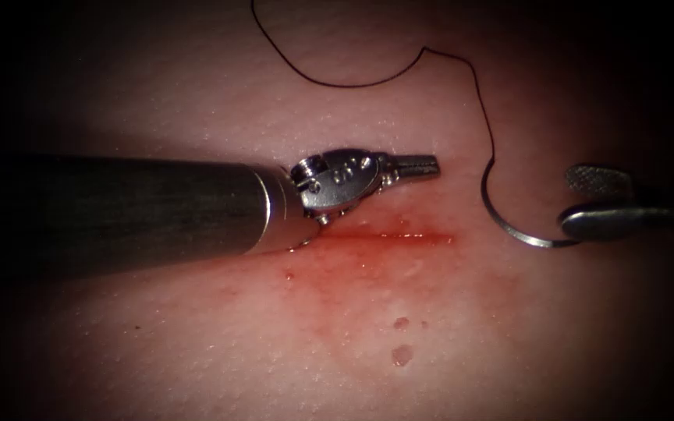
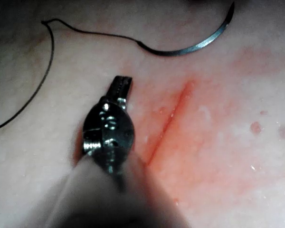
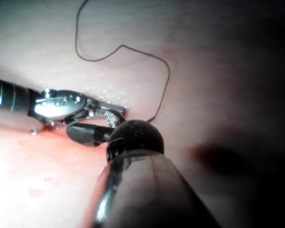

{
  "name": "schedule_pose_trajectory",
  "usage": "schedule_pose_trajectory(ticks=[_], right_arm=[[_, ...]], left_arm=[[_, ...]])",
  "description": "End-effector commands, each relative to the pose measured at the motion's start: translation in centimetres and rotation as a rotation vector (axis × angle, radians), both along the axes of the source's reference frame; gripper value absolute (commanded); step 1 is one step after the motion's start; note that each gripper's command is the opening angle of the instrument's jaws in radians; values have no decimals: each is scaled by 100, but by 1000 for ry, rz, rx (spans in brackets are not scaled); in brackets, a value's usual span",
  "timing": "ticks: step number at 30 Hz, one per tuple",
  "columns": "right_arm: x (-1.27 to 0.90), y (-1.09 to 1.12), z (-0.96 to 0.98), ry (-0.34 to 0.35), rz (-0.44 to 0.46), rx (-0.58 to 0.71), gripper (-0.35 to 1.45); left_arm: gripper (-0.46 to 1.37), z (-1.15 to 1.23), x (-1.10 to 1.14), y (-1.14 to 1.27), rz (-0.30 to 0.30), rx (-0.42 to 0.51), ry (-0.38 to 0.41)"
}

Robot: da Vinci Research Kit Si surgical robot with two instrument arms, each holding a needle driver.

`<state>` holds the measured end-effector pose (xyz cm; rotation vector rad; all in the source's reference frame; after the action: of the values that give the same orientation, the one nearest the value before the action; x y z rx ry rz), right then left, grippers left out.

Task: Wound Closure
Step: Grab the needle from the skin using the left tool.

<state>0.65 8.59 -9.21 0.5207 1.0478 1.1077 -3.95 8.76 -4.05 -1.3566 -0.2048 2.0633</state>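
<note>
The cut (image 1: 391, 235) runs across the tissue (image 1: 196, 343), with red fluid (image 1: 368, 269) in and below it. My left tool (image 1: 419, 165) hovers just above the cut, jaws shut on nothing; it also shows in its own view (image 2: 122, 86) and in the right wrist view (image 3: 115, 116). The curved needle (image 1: 509, 226) lies on the tissue to the right of the cut, not in the tissue (image 2: 190, 47). My right tool (image 1: 583, 201) stands open at the needle's pointed end, its lower jaw beside the tip; I cannot tell if they touch. Thread (image 1: 473, 78) trails from the needle's blunt end.
The thread loops across the far tissue (image 1: 337, 83) and runs out of view at the back. Two small red drops (image 1: 402, 355) sit on the tissue in front of the cut. The left shaft (image 1: 134, 206) lies across the left side.
</note>
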Motion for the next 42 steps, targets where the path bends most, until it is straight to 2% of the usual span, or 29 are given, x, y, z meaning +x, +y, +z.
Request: schedule_pose_trajectory(ticks=[1, 10, 18, 28, 29, 30, 31, 32, 34, 35, 39, 42], right_arm=[[0, 0, 0, 3, -1, 2, 103], [-3, 10, -4, 10, 5, 0, 109], [-8, 3, -5, 19, -1, -7, 111], [-16, 4, -6, 22, -7, -5, 109], [-16, 4, -6, 22, -7, -5, 109], [-16, 4, -6, 22, -7, -5, 110], [-16, 5, -5, 22, -7, -5, 110], [-16, 5, -5, 22, -7, -5, 110], [-17, 5, -5, 22, -8, -5, 110], [-17, 5, -5, 22, -8, -5, 111], [-18, 5, -5, 23, -10, -5, 111], [-20, 5, -5, 25, -12, -5, 112]], left_arm=[[-35, -3, 1, 1, 8, 6, -3], [-35, -4, 2, 1, 0, 2, -10], [-35, -7, 0, 2, 18, -22, -19], [-35, -29, -8, 0, 25, -46, -12], [-23, -32, -8, 0, 28, -50, -11], [-20, -35, -8, 0, 31, -54, -11], [-5, -39, -8, 0, 39, -61, -8], [-1, -40, -8, 0, 39, -60, -8], [38, -48, -7, -1, 62, -65, 2], [49, -52, -6, -2, 76, -69, 10], [78, -67, -4, -4, 119, -115, 26], [84, -75, -6, -7, 168, -132, 54]])
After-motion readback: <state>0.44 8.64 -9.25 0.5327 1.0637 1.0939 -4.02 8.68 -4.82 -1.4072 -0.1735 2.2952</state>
